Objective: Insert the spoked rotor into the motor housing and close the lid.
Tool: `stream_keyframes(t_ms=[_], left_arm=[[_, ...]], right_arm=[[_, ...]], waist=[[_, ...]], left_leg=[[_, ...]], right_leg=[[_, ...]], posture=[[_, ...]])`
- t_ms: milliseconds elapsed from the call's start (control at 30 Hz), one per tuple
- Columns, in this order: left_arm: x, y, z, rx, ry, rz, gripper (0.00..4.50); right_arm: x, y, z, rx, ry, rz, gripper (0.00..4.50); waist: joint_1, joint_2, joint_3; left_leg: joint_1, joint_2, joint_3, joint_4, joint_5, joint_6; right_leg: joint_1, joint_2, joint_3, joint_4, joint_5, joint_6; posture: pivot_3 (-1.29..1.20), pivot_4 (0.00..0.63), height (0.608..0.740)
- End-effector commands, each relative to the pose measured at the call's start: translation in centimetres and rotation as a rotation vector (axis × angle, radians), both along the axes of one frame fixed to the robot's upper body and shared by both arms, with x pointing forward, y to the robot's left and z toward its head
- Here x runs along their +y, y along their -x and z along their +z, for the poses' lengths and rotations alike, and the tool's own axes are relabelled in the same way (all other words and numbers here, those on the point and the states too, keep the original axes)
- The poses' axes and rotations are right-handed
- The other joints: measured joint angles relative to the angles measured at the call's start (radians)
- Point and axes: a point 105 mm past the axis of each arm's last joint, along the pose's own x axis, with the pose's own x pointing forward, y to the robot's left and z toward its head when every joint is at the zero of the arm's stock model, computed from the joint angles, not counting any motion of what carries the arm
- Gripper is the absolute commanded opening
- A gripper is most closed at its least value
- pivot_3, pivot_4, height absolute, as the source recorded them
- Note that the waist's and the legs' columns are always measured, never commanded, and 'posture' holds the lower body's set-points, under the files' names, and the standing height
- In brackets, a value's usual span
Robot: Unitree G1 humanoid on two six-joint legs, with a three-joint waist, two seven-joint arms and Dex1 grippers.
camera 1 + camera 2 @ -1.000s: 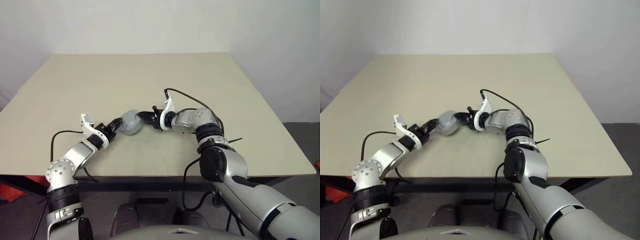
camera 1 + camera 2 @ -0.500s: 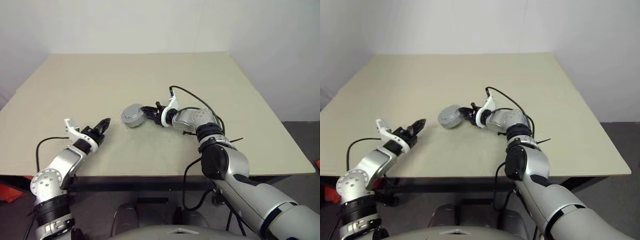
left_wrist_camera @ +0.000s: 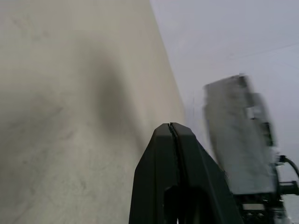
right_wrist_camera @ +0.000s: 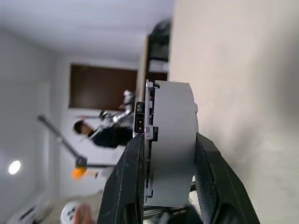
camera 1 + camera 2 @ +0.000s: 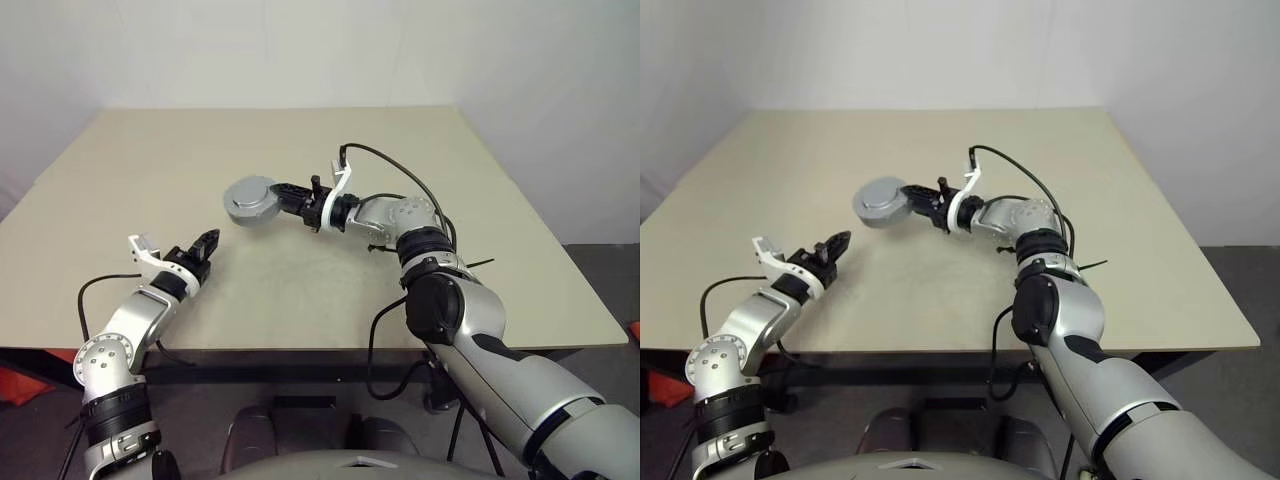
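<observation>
Motor housing (image 5: pixel 249 201) pinched between right gripper (image 5: pixel 283 197) fingers (above table (image 5: pixel 450 220)); left gripper (image 5: pixel 208 243) closed, empty.

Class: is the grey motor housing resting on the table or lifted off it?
Lifted: the right hand holds the motor housing clear above the table.

The scene is seen from the robot's head by two stereo eyes, aimed forward and down over a beige table (image 5: pixel 420 300); nearly the same area is covered by both. The left wrist view is taken close along the closed left gripper (image 3: pixel 172 128), low over the tabletop, with the grey motor housing (image 3: pixel 238 135) caught edge-on beyond. The right wrist view is taken very close along the right gripper (image 4: pixel 163 140), clamped on that same housing, which is shared by all views.
</observation>
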Motion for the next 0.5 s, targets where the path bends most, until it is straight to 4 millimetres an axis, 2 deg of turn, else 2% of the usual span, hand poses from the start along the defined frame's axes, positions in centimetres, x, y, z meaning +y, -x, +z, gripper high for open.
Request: stream_keyframes(t_ms=[33, 133, 433, 467, 500], left_arm=[[0.2, -0.2, 1.0, -0.037, 0.002, 0.006, 0.4], [0.5, 0.0, 1.0, -0.045, -0.003, 0.003, 1.23], [1.0, 0.7, 2.1, -0.1, 0.006, -0.011, 4.29], [1.0, 0.7, 2.2, -0.1, 0.015, -0.014, 4.47], [0.4, 0.8, 2.7, -0.117, 0.092, -0.053, 4.47]], right_arm=[[-0.3, -0.3, 3.7, -0.101, -0.111, 0.0, 1.26], [-0.3, -0.2, 3.7, -0.102, -0.113, -0.001, 1.26], [-0.3, -0.5, 2.8, -0.09, -0.074, -0.024, 1.26], [-0.3, -0.5, 2.8, -0.09, -0.074, -0.024, 1.26], [-0.3, -0.5, 2.9, -0.091, -0.076, -0.02, 1.26]], waist=[[0.001, 0.0, 0.0], [0.001, 0.0, 0.0], [0.001, 0.0, 0.0], [0.001, 0.0, 0.0], [0.001, 0.0, 0.0]], left_leg=[[0.0, 0.0, 0.0, 0.0, 0.0, 0.0], [0.0, 0.0, 0.0, 0.0, 0.0, 0.0], [0.0, 0.0, 0.0, 0.0, 0.0, 0.0], [0.0, 0.0, 0.0, 0.0, 0.0, 0.0], [0.0, 0.0, 0.0, 0.0, 0.0, 0.0]], right_leg=[[0.0, 0.0, 0.0, 0.0, 0.0, 0.0], [0.0, 0.0, 0.0, 0.0, 0.0, 0.0], [0.0, 0.0, 0.0, 0.0, 0.0, 0.0], [0.0, 0.0, 0.0, 0.0, 0.0, 0.0], [0.0, 0.0, 0.0, 0.0, 0.0, 0.0]], posture=[[0.0, 0.0, 0.74], [0.0, 0.0, 0.74], [0.0, 0.0, 0.74], [0.0, 0.0, 0.74], [0.0, 0.0, 0.74]])
